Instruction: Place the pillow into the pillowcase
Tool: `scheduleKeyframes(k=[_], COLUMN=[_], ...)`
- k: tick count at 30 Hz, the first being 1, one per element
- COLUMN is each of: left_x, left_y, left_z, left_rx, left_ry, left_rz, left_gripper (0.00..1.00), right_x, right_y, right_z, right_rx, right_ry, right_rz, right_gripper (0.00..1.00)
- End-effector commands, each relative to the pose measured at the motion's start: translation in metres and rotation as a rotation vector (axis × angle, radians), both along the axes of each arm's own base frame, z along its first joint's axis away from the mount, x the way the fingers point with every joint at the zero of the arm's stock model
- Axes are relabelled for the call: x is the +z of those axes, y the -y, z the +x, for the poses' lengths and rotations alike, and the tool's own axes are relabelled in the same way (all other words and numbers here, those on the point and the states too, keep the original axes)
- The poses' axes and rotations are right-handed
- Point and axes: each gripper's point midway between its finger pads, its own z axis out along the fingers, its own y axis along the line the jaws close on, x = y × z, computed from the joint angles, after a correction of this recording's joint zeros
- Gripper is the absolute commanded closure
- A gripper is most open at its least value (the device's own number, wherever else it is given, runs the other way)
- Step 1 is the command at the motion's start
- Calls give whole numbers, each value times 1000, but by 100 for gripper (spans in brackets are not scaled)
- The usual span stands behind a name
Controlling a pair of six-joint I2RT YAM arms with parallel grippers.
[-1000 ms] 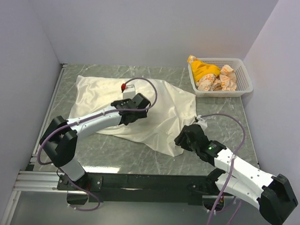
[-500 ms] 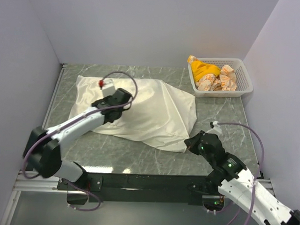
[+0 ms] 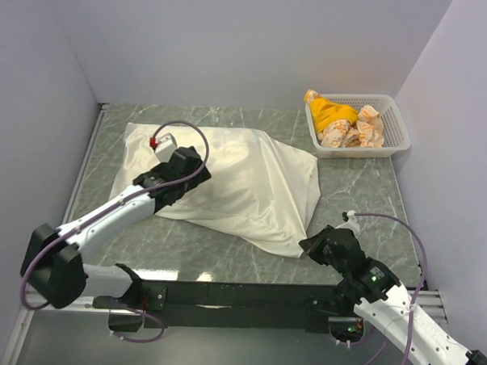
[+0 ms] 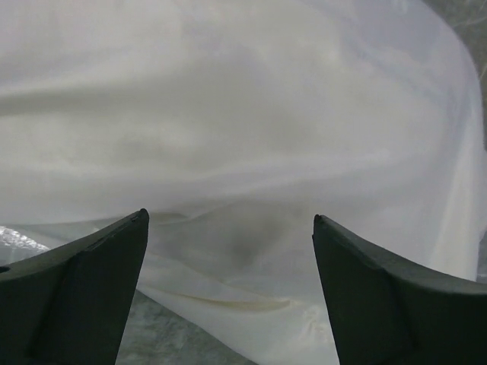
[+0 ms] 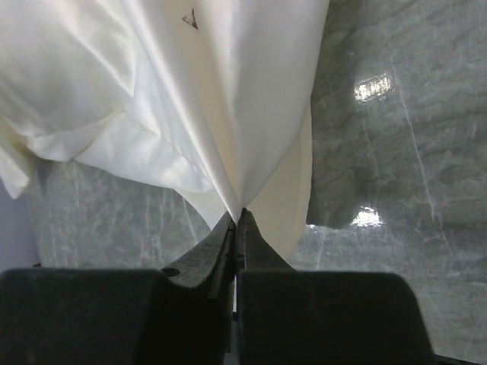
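The cream-white pillowcase (image 3: 251,183) lies spread across the middle of the marble table, bulging in its left and middle part. The pillow does not show; only cream cloth is visible. My left gripper (image 3: 189,172) is open and empty, raised well above the left part of the cloth; in the left wrist view its fingers straddle a fold of the pillowcase (image 4: 243,114), with the gripper (image 4: 230,217) well above it. My right gripper (image 3: 309,244) is shut on the pillowcase's near right corner, which the right wrist view shows pinched at the gripper (image 5: 237,214), the cloth (image 5: 228,91) fanning away taut.
A white plastic basket (image 3: 396,116) stands at the back right, holding a yellow cloth (image 3: 331,114) and crumpled orange-and-white patterned cloths. White walls close in the left, back and right. The black rail runs along the near edge (image 3: 238,295).
My left gripper has moved left and back across the cloth. My right gripper has drawn toward the near edge with the corner in it, stretching the pillowcase's right end.
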Motion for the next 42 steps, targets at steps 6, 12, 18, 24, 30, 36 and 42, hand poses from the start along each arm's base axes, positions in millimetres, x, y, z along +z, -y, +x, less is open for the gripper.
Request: scheduleKeyframes(k=[6, 12, 18, 24, 30, 36, 42], left_x=[-28, -35, -14, 22, 61, 62, 80], left_y=[34, 10, -50, -100, -157, -161, -53], left_z=[28, 37, 42, 20, -24, -30, -12], left_rx=[66, 208, 306, 396, 536, 504, 37], left_ry=[-62, -79, -46, 39, 150, 157, 172], left_rz=[-86, -45, -32, -45, -130, -151, -95], left_gripper=[16, 60, 99, 99, 99, 99, 50], right_x=[4, 12, 24, 24, 9, 8, 66], right_y=[-9, -8, -5, 0, 0, -16, 11], right_z=[12, 21, 21, 16, -4, -9, 36], right_rx=[-1, -13, -21, -32, -29, 55, -76], right_ry=[13, 31, 52, 50, 14, 66, 180], right_rz=[4, -28, -31, -14, 75, 173, -76], right_gripper=[100, 100, 100, 100, 100, 61, 24])
